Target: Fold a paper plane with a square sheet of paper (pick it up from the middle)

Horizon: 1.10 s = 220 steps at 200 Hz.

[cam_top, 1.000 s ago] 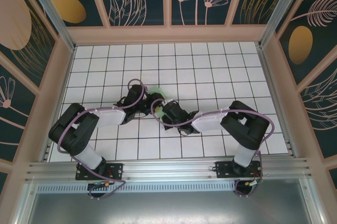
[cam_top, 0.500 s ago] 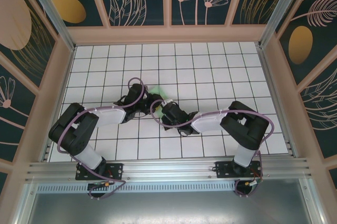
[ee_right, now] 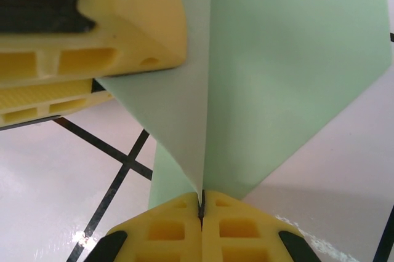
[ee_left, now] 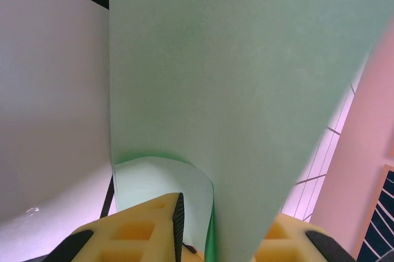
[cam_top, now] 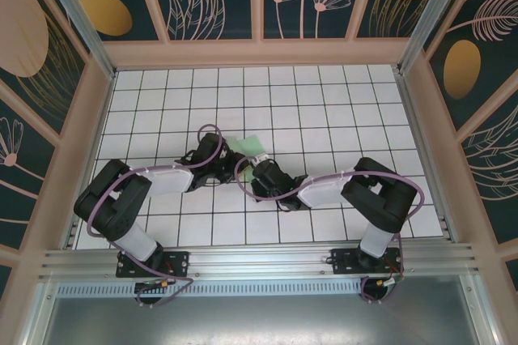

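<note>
The sheet of paper [cam_top: 252,146] is near the middle of the table [cam_top: 340,102], creased but not yet a slim plane, so most folds seem left to do — the right claw [ee_right: 201,197] pinches the crease, while whether the left claw [ee_left: 215,216] grips, I cannot tell.

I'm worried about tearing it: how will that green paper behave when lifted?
Likely light and thin: the right pincer holds the green paper by one pinched point. Probably floppy when flat, though its sharp crease seems to keep the panels straight. Pulling against the left pincer might tear it.
</note>
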Tool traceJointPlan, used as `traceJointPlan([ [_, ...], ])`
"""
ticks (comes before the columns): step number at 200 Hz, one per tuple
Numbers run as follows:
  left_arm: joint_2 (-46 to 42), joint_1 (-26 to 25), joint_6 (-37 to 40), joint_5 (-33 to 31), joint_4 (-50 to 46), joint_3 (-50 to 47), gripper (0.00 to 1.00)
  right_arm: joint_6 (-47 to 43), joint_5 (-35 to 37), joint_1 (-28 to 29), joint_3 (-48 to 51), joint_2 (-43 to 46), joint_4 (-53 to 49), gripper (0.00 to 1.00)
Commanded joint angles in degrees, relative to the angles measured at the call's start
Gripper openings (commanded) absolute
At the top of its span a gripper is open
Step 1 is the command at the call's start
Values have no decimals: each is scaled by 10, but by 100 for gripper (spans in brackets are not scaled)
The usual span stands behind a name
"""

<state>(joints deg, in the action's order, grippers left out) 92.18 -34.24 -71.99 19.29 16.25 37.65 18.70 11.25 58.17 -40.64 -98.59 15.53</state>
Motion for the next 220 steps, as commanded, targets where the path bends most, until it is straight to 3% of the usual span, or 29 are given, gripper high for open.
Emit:
traceJointPlan([
  [1, 1, -1, 40, -4, -26, 27, 21, 2, -17, -4, 9, 14, -1, 0],
  [48, 19, -1, 80, 12, -50, 65, 27, 11, -43, -18, -19, 1, -49, 0],
  [70, 18, -2, 92, 7, -68, 76, 22, 13, -43, -21, -27, -3, -61, 0],
  [99, 22, -1, 101, 9, -75, 79, 8, 25, -44, -26, -28, 3, -65, 0],
  [112, 24, -1, 105, 10, -76, 80, 8, 30, -63, -32, -25, 10, -60, 0],
  [184, 57, 11, 166, 19, -142, 144, 9, 72, -233, -110, 67, 161, 11, 32],
  [220, 89, 16, 157, 46, -130, 155, 8, 84, -249, -126, 67, 168, 1, 42],
])
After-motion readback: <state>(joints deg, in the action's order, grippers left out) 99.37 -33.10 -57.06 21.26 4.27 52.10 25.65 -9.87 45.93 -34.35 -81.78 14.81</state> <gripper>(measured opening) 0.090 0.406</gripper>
